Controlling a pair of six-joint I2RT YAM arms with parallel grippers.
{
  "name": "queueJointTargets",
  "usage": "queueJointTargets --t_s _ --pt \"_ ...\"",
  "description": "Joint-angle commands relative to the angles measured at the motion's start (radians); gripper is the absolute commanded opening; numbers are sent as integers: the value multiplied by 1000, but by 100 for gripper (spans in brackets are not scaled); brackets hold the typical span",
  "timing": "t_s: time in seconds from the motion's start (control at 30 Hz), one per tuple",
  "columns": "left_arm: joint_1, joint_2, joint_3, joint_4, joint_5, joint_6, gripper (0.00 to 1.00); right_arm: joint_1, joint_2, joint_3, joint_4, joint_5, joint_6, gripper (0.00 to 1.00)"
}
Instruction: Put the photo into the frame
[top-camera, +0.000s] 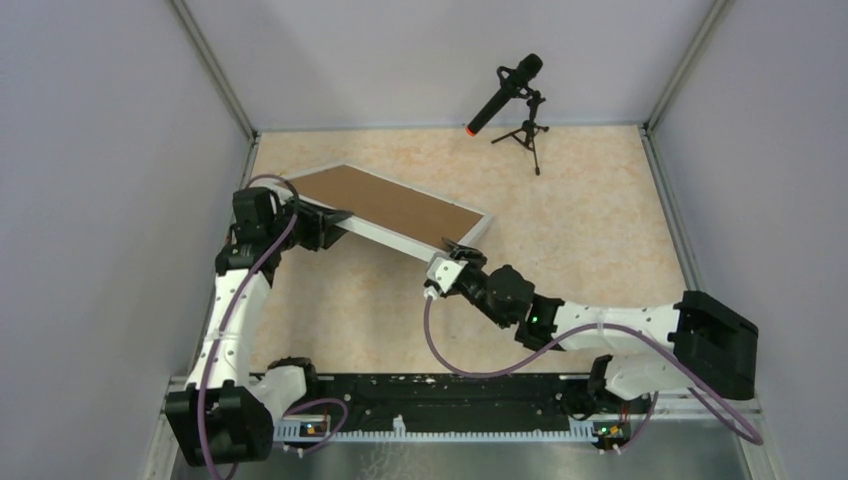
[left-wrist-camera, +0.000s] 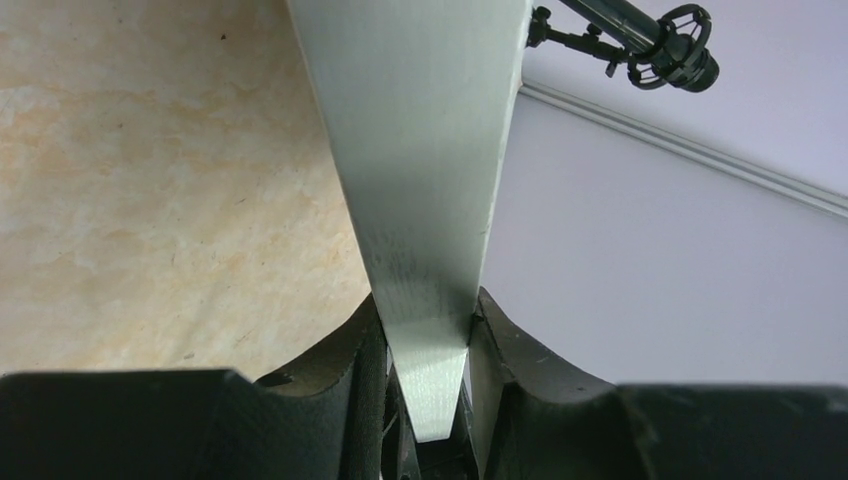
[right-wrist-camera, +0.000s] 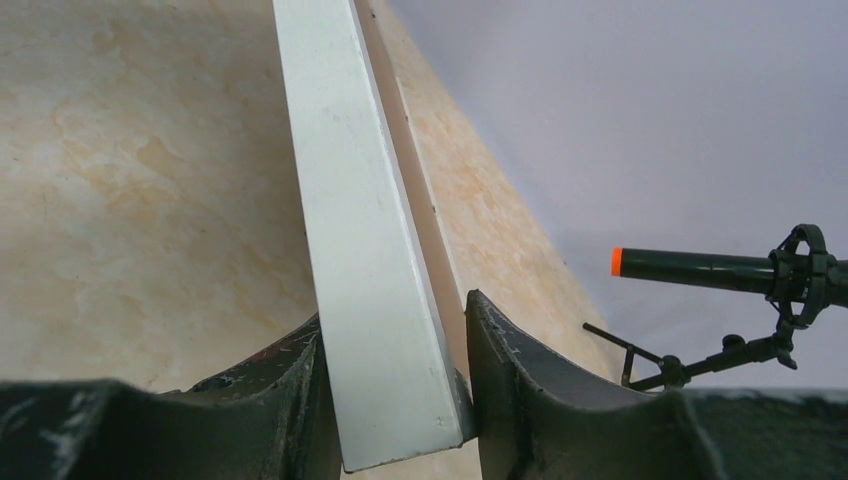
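we see the frame (top-camera: 390, 241) over the far left part of the table (top-camera: 600, 220), near the far left corner. it lies slanted to the table's edges, with one end near the left edge and the other end closer to the middle. its back side faces up, and a brown board (top-camera: 385, 200) fills it inside the thin white rim. a faint shadow lies on the table under the frame's near long side.

the left gripper (top-camera: 338, 222) is around the middle of the frame's near long side. in the left wrist view its two fingers (left-wrist-camera: 350, 370) are opening around the white rim, one on each side.

the right gripper (top-camera: 462, 252) is at the frame's corner closest to the middle of the table. in the right wrist view the white rim sits between its two fingers (right-wrist-camera: 510, 370). both fingers look like they touch the rim, so it is pinched on the frame.

a black microphone (top-camera: 505, 92) with an orange tip stands on a small tripod (top-camera: 528, 135) by the far edge of the table, well apart from the frame.
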Motion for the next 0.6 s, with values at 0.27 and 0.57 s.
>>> queueJointTargets --t_s 0.27,0.57 --pt "-14 -47 488 -51 -109 449 99 -88 -239 61 -259 -209 268 0" --pt "-76 -94 609 -48 -236 598 99 -309 -373 103 -433 -693 555 0"
